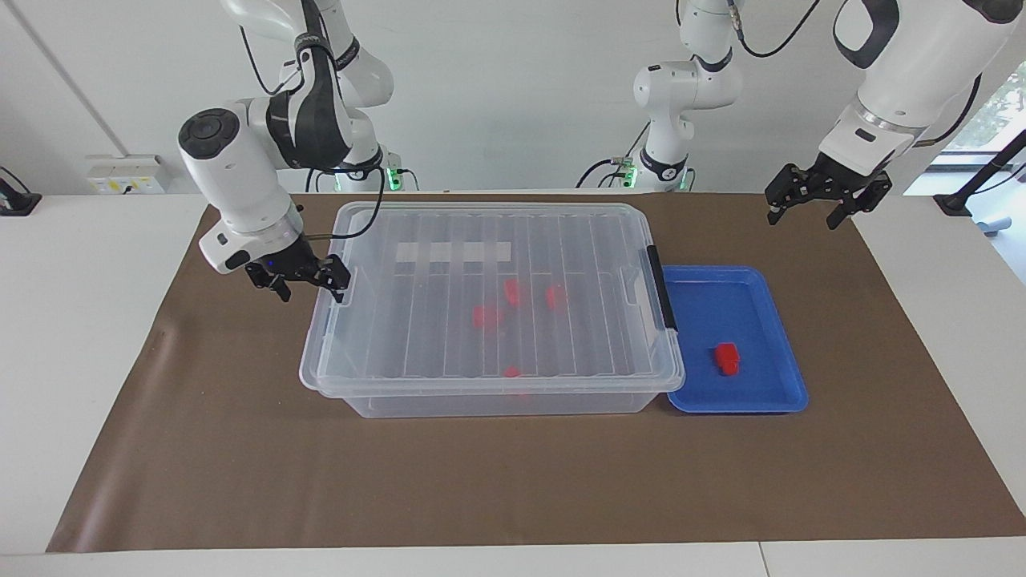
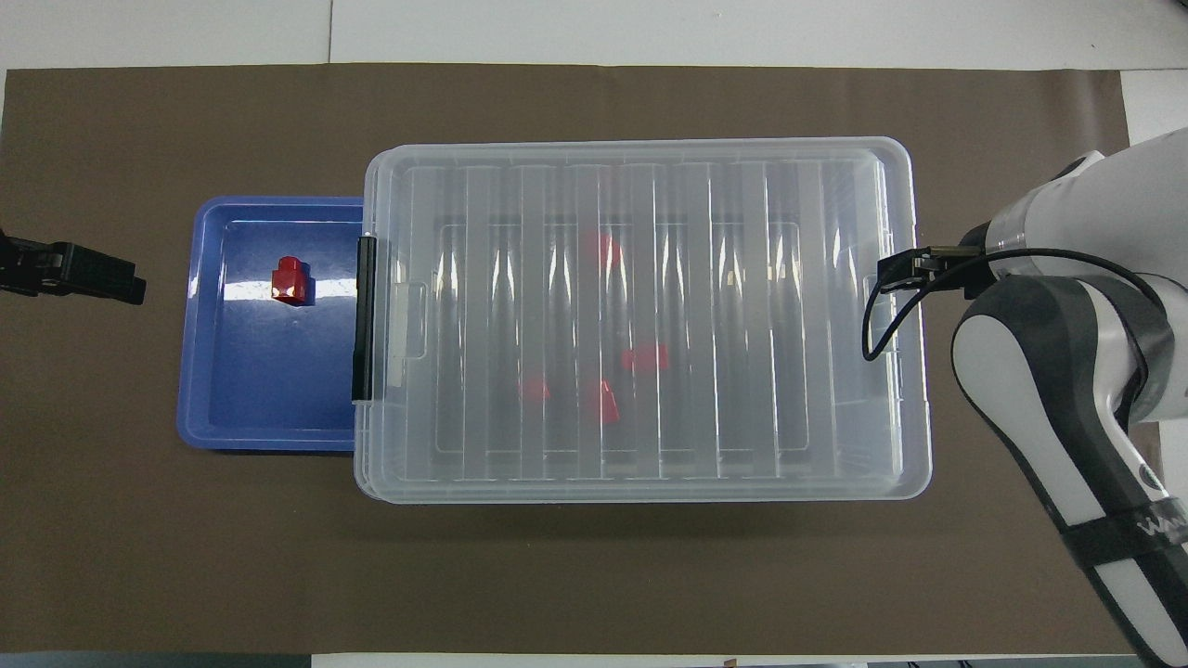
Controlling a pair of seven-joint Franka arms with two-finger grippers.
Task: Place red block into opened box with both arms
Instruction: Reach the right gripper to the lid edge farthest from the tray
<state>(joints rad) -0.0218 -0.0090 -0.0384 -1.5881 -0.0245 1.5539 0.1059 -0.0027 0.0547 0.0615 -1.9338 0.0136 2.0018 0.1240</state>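
The clear box [image 1: 377, 401] [image 2: 640, 487] stands mid-table with its ribbed lid [image 1: 449, 336] on. Several red blocks show blurred through the lid, one being [image 1: 485, 316] [image 2: 645, 357]. Another red block [image 1: 727, 357] [image 2: 289, 280] lies in the blue tray [image 1: 753, 405] [image 2: 260, 436] beside the box's black latch [image 1: 662, 298]. My right gripper [image 1: 313, 287] [image 2: 891, 276] is open and low at the lid's rim on the right arm's end of the box; contact is unclear. My left gripper [image 1: 801, 218] [image 2: 121, 278] waits open in the air over the mat, past the tray toward the left arm's end.
A brown mat [image 1: 513, 481] covers the table under everything. Two slimmer white arms [image 1: 673, 96] with green-lit bases stand along the robots' edge. The tray touches the box on the left arm's end.
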